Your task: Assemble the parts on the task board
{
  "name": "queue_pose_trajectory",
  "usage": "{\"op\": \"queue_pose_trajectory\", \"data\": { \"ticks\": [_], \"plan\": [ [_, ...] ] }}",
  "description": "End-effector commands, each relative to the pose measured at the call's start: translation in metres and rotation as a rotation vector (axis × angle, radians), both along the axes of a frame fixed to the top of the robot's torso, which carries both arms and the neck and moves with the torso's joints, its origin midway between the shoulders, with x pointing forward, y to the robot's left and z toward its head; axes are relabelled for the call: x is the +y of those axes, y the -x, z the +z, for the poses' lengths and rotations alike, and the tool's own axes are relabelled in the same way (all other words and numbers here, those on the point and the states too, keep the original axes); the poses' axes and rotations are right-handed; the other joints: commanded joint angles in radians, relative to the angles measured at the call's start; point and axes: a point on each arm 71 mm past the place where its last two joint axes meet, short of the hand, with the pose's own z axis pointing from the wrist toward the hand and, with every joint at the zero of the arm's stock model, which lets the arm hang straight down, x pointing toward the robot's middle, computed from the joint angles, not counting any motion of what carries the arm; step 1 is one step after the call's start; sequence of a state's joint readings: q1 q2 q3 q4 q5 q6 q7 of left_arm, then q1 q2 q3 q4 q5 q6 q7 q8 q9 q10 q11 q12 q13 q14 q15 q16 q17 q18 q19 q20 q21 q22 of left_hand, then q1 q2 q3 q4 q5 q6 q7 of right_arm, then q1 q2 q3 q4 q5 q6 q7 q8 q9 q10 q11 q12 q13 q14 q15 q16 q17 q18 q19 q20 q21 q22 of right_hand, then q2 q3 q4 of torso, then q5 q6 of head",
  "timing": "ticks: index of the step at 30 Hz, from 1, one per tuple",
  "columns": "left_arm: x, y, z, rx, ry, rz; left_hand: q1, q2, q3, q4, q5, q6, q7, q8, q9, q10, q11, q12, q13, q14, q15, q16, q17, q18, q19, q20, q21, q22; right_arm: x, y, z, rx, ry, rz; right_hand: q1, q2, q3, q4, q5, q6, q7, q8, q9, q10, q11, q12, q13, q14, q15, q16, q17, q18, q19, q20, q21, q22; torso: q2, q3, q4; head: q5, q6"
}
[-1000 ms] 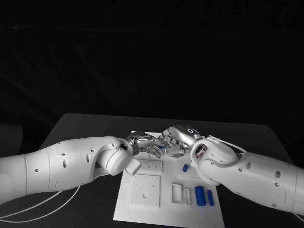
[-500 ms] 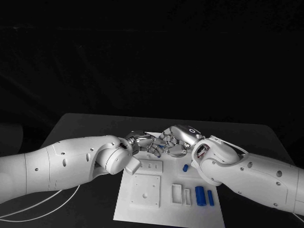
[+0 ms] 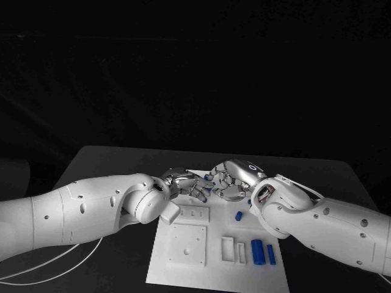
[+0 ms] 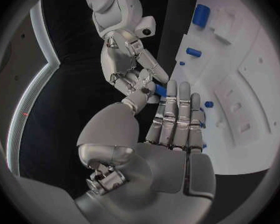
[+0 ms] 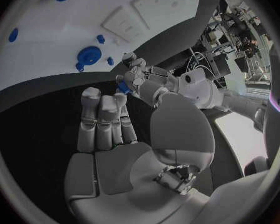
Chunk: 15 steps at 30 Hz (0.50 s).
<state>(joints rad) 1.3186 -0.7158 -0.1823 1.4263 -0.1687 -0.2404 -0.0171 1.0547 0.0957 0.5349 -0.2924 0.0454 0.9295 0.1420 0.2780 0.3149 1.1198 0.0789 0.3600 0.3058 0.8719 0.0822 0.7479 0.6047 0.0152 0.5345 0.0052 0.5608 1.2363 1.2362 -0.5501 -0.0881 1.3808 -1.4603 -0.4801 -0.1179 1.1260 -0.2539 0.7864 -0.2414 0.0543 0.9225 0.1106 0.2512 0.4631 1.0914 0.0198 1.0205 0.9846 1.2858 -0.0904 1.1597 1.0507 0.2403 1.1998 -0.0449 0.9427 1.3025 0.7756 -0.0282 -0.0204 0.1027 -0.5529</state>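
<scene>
Both hands meet over the far end of the white task board [image 3: 215,273]. My left hand [image 3: 179,183] pinches a small blue part [image 3: 211,190] between thumb and fingertips; the part [image 4: 160,89] shows at my left fingertips. My right hand [image 3: 230,179] faces it with its fingers bent, and their tips reach the same part [image 5: 123,87]. Whether the right hand grips it is unclear. In the left wrist view the right hand [image 4: 124,55] comes in above my left hand [image 4: 168,134]. The right wrist view has the left hand [image 5: 146,79] beyond my right hand [image 5: 115,139].
On the board lie a short blue part [image 3: 237,215] and two longer blue parts [image 3: 257,251] near its right edge, beside white slots [image 3: 227,248] and a square plate [image 3: 187,245]. A round blue part [image 5: 89,55] sits on the board's far end. A white cable [image 3: 37,268] trails at the left.
My right hand has shifted slightly to the right and its arm has pulled back a little. The left hand and the blue part stay where they were.
</scene>
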Motion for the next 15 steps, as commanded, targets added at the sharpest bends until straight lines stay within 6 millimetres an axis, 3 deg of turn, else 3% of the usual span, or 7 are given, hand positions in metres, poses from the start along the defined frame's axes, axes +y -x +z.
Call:
{"op": "queue_pose_trajectory", "data": {
  "ticks": [1, 8, 15],
  "plan": [
    [-0.0030, 0.0010, 0.0016, 0.001, 0.023, -0.026, -0.003, 0.003, -0.003, -0.001, 0.005, 0.027, -0.017, 0.011, 0.257, 0.003, 0.004, -0.006, -0.001, 0.006, -0.002, 0.004, -0.002, -0.015, 0.002, 0.007, -0.004, -0.001, 0.0005, 0.0006, -0.0008, 0.008, -0.001, 0.022, 0.013, 0.001, -0.006, 0.002, -0.005, -0.012, 0.025, 0.010, 0.005, 0.001, 0.002, 0.001, -0.002, 0.000, 0.003, 0.001, 0.001, 0.022, -0.005, -0.001, -0.003, 0.000, 0.000, -0.0003, 0.0002, 0.000, 0.000],
    [-0.0030, 0.0011, 0.0013, 0.007, 0.027, -0.029, -0.003, 0.004, -0.004, -0.001, 0.005, 0.027, -0.017, 0.011, 0.257, 0.004, 0.004, -0.007, -0.002, 0.006, -0.002, 0.003, -0.002, -0.015, 0.002, 0.007, -0.004, -0.001, 0.0021, 0.0020, 0.0002, 0.007, -0.028, 0.055, 0.018, 0.021, -0.006, 0.012, -0.006, 0.012, 0.016, 0.027, 0.014, 0.004, -0.007, 0.005, -0.006, 0.001, -0.006, 0.002, 0.002, 0.022, -0.004, 0.000, -0.003, 0.001, 0.000, 0.0004, 0.0000, 0.000, -0.001],
    [-0.0015, 0.0010, 0.0010, 0.013, 0.028, -0.031, -0.004, 0.004, -0.005, 0.000, 0.005, 0.028, -0.017, 0.011, 0.256, 0.006, 0.003, -0.008, -0.002, 0.006, -0.002, 0.003, -0.002, -0.015, 0.003, 0.007, -0.004, -0.001, 0.0004, 0.0023, 0.0024, -0.014, -0.072, 0.072, 0.005, 0.059, -0.010, 0.033, -0.005, 0.095, -0.012, 0.075, 0.037, 0.018, -0.033, 0.012, -0.012, 0.010, -0.030, 0.008, 0.005, 0.022, 0.007, -0.002, 0.004, 0.006, 0.001, 0.0007, -0.0009, 0.000, -0.001]
  ]
}}
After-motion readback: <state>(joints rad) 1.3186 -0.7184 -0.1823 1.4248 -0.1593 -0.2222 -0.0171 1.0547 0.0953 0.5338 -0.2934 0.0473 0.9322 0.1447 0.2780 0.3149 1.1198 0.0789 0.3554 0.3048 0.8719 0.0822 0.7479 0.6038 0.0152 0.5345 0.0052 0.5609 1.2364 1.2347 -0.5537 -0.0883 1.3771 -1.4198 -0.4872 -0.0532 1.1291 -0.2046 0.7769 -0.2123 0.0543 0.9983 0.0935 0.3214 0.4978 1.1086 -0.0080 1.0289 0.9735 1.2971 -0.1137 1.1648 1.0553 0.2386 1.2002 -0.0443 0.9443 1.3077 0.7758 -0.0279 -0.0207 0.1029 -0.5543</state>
